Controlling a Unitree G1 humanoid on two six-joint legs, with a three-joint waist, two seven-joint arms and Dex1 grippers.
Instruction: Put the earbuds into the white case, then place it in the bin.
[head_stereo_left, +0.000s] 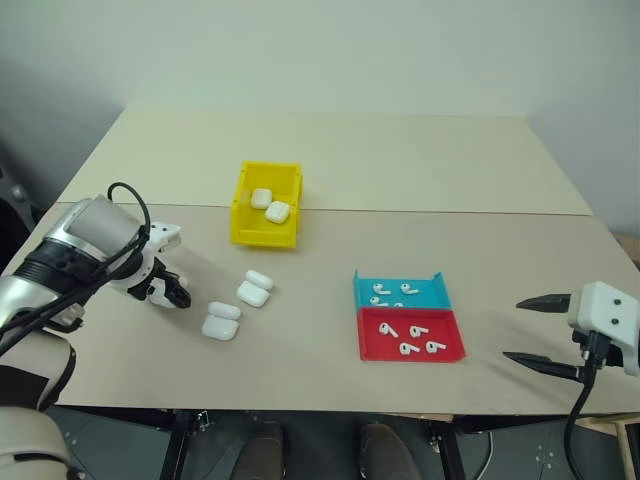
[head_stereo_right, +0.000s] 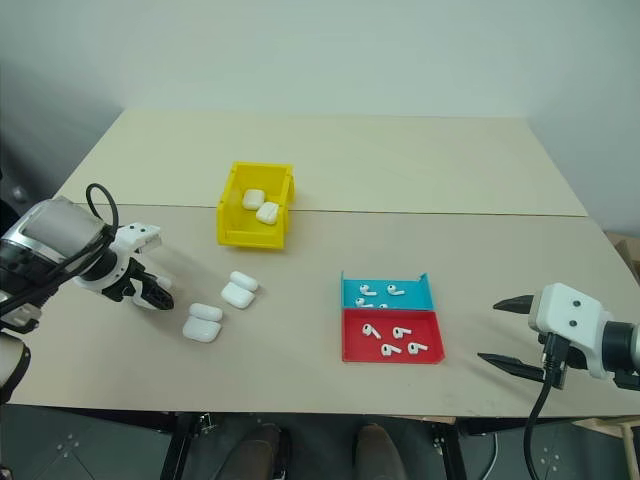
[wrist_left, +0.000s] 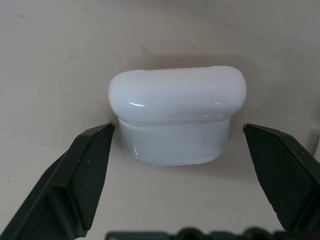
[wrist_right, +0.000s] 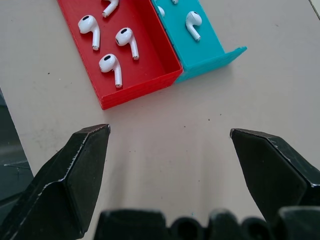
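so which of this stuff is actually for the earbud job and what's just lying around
For the job: earbuds, the white case between the open left gripper fingers, yellow bin.

Lying about: two other loose cases, two cases already in the bin.

You are looking at a beige table (head_stereo_left: 400, 170) standing against a plain pale wall (head_stereo_left: 330, 50). A seam is running across its top, and dark floor (head_stereo_left: 320, 450) is showing below its near edge.

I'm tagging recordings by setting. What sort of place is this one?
Probably a lab or test bench rather than a home: a plain beige table against a bare white wall, with earbuds sorted into a red tray and teal tray, and a yellow bin of cases.
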